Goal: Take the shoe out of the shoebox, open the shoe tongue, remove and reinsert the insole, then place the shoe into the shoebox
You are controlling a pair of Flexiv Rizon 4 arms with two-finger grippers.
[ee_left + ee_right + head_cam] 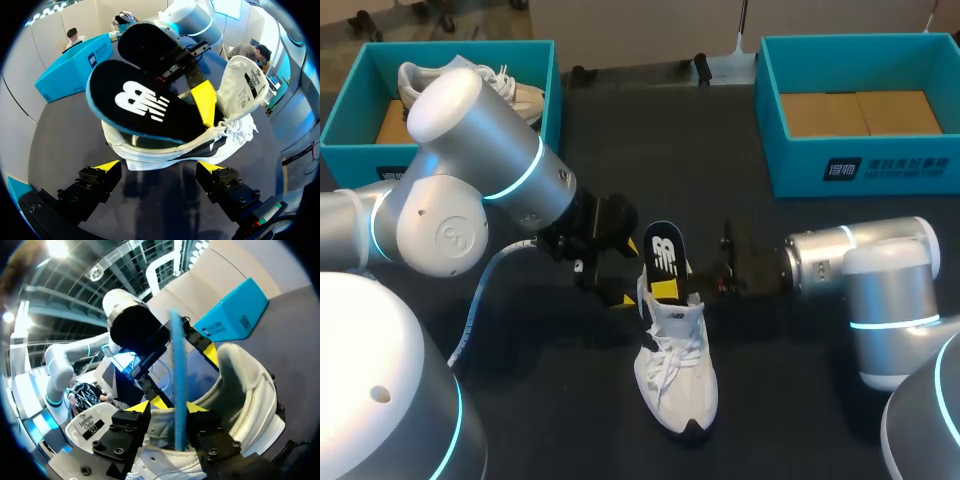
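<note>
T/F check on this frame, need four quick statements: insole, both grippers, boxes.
1. The insole stands partly out of the white shoe on the table. True.
2. The left gripper is clamped on the shoe's heel. False: its fingers are wide apart and touch nothing, with the heel just ahead of them.
3. The right gripper has the insole between its fingers. True.
4. The right shoebox holds a shoe. False: only its cardboard floor shows. The second shoe sits in the left shoebox.
</note>
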